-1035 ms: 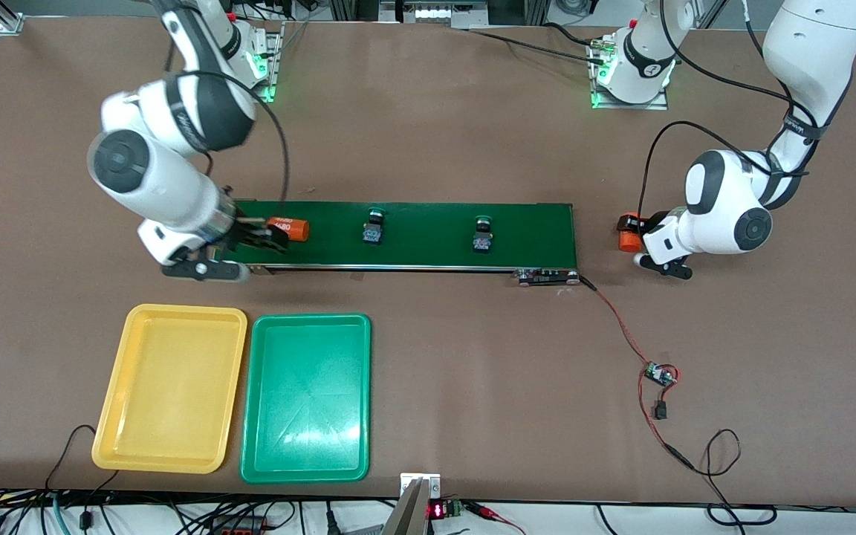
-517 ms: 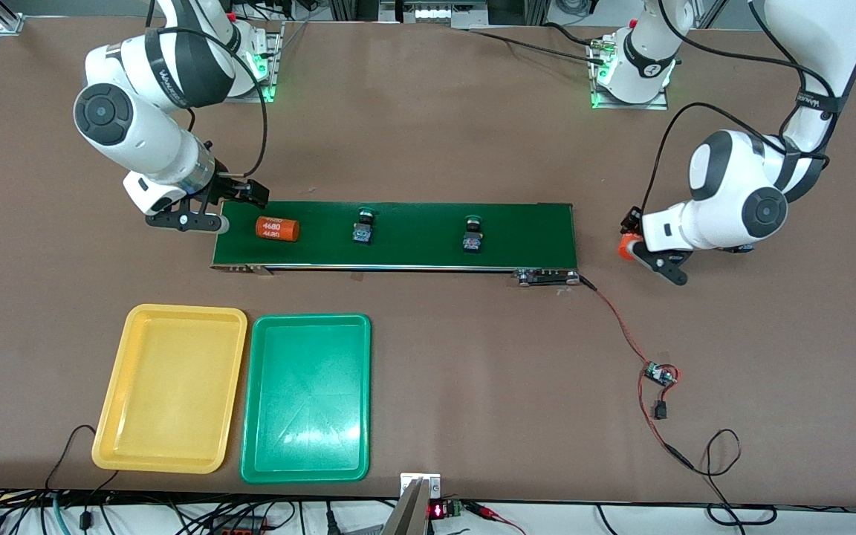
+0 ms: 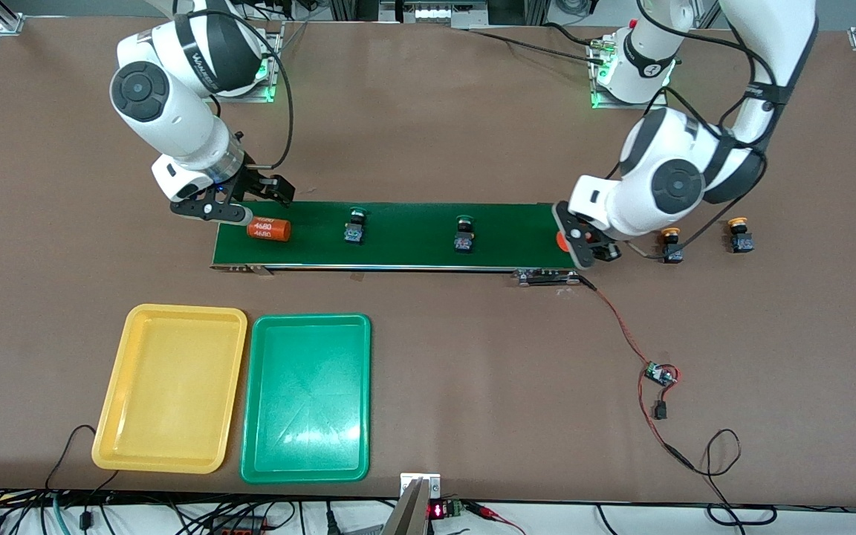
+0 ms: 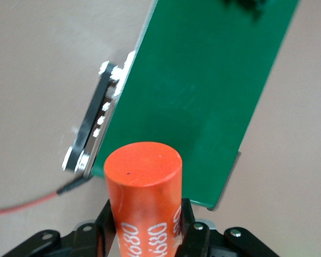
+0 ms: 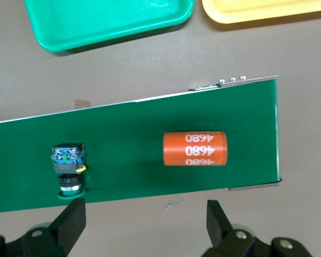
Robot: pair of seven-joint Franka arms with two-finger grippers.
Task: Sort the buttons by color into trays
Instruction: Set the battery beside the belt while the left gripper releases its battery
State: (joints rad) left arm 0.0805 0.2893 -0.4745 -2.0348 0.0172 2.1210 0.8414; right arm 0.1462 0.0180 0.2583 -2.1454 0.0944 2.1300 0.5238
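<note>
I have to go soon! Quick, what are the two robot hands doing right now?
Left gripper: shut on an orange cylinder, over the conveyor belt's end.
Right gripper: open, holding nothing, over the belt's other end.

Brown table (image 3: 435, 134). On it: long green belt (image 3: 413, 253); yellow tray (image 3: 112, 438) and green tray (image 3: 357, 357) side by side, nearer the camera; two yellow-capped buttons (image 3: 670, 245) (image 3: 740, 236) off the belt's left-arm end; small circuit board (image 3: 660, 374) with red wire.
</note>
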